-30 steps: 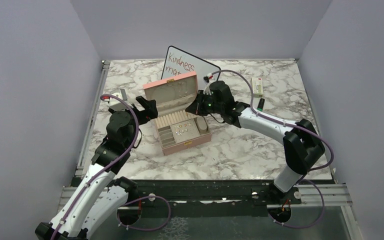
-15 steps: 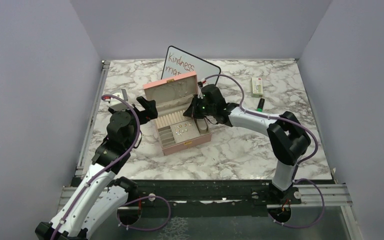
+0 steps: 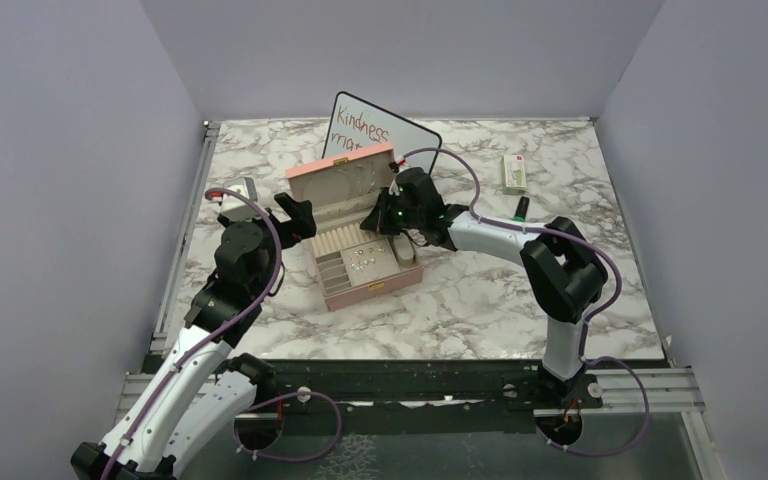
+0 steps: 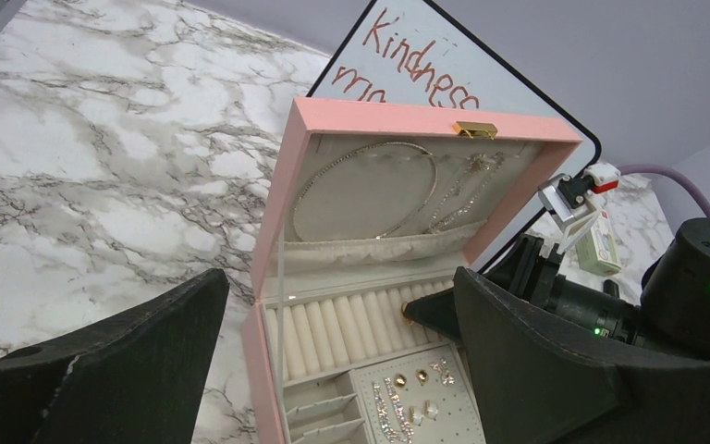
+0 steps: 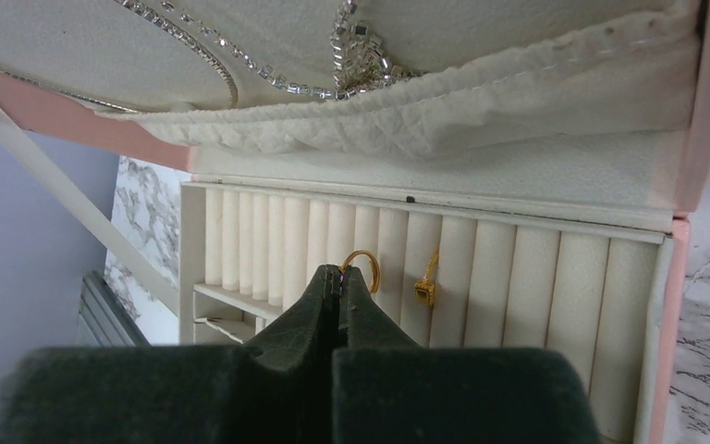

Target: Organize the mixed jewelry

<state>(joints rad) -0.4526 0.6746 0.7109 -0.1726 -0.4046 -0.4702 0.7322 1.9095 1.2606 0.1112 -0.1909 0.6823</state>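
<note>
The pink jewelry box (image 3: 372, 287) stands open in the middle of the table. My right gripper (image 5: 333, 273) is shut on a gold ring (image 5: 364, 266), held at the cream ring rolls (image 5: 518, 277). Just to its right, a second gold ring (image 5: 425, 283) sits in the rolls. Small gold earrings (image 4: 416, 376) lie on the box's perforated pad. Sparkly necklaces (image 4: 370, 185) hang in the lid. My left gripper (image 4: 333, 319) is open, left of the box and facing it, with nothing between its fingers. In the top view the right gripper (image 3: 376, 222) reaches in from the box's right.
A whiteboard (image 3: 385, 130) with red writing leans behind the box. A white-green packet (image 3: 513, 172) and a green-tipped marker (image 3: 521, 208) lie at the back right. A small grey camera (image 3: 235, 188) sits on my left wrist.
The right arm has moved slightly left, and its shut gripper has come down to the ring rolls. The left arm has stayed where it was.
</note>
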